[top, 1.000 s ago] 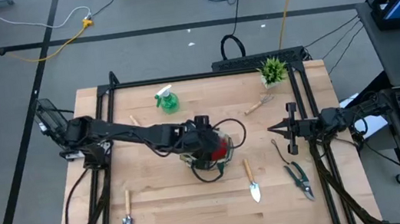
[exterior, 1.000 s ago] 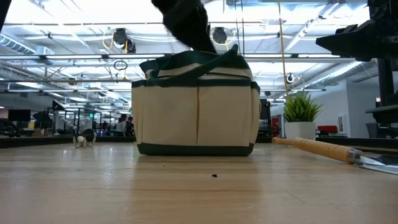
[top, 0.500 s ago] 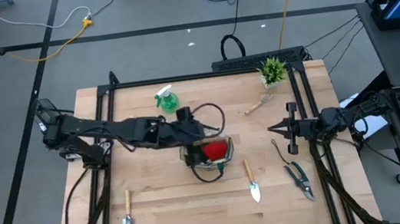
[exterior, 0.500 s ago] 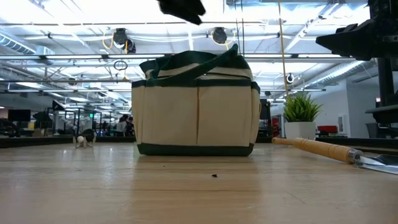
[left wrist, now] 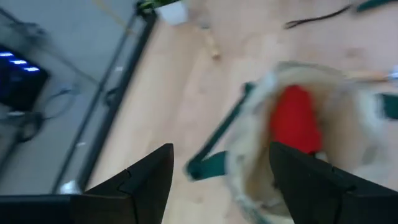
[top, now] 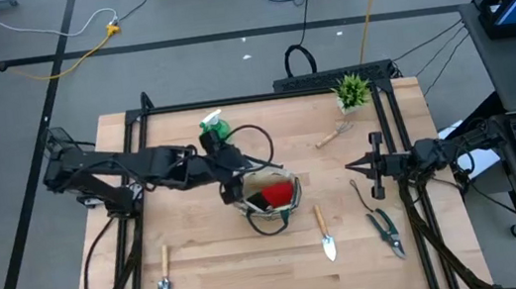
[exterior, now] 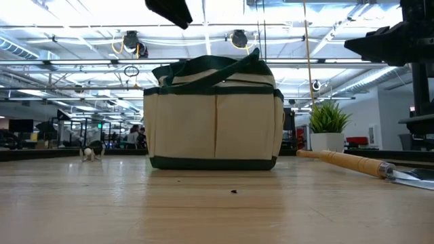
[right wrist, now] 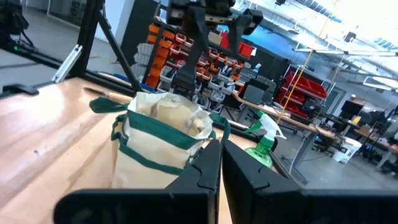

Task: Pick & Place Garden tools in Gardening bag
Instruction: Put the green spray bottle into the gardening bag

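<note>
The tan gardening bag with dark green trim stands at the table's middle, and the red-black glove lies inside it. My left gripper hovers open and empty above the bag's left rim; in its wrist view the glove shows in the bag ahead. The green spray bottle stands at the far side. The rake, two trowels and the shears lie on the table. My right gripper waits shut and empty at the right.
A small potted plant stands at the far right corner. A black frame rail runs around the table. In the low view the bag stands upright on its base and a trowel's wooden handle lies to its right.
My left gripper has risen out of the bag's mouth and gone toward the table's left and far side, nearer the spray bottle. The red-black glove has stayed inside the bag, which has kept its place.
</note>
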Robot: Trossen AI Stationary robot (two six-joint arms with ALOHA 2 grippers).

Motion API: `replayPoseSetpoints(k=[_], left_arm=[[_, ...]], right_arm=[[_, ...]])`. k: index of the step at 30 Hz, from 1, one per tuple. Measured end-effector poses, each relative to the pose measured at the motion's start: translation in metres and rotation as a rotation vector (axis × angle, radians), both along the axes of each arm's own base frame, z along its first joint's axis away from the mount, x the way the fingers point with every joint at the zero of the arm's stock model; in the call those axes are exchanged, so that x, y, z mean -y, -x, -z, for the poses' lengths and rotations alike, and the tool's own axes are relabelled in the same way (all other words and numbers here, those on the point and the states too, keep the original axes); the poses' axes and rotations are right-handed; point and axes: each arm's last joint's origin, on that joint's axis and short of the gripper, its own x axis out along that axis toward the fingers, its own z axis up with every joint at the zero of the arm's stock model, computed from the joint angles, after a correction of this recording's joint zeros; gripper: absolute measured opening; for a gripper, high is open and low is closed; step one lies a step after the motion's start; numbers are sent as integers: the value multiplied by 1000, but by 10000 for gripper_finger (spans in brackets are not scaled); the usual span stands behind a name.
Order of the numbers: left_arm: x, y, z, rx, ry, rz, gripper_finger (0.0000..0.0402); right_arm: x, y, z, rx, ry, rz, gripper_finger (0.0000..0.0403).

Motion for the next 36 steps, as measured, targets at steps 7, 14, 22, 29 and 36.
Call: replayPoseSetpoints(k=[7,14,22,29,36], left_arm=[[-19,1,-2,10,-132,-160,267],[-61,6,0,-34,-137,-308,267],[-112,14,2,-42,-34,-410,267],[-145,25,3,-38,51,-466,267],[-166,33,4,-39,111,-470,267]], right_arm=[[0,0,0,0,-24,-2,9],[0,0,0,0,-25,-3,9],[0,0,0,1,-25,-2,9],[0,0,0,0,-25,-2,9],[0,0,0,1,-25,-3,9]])
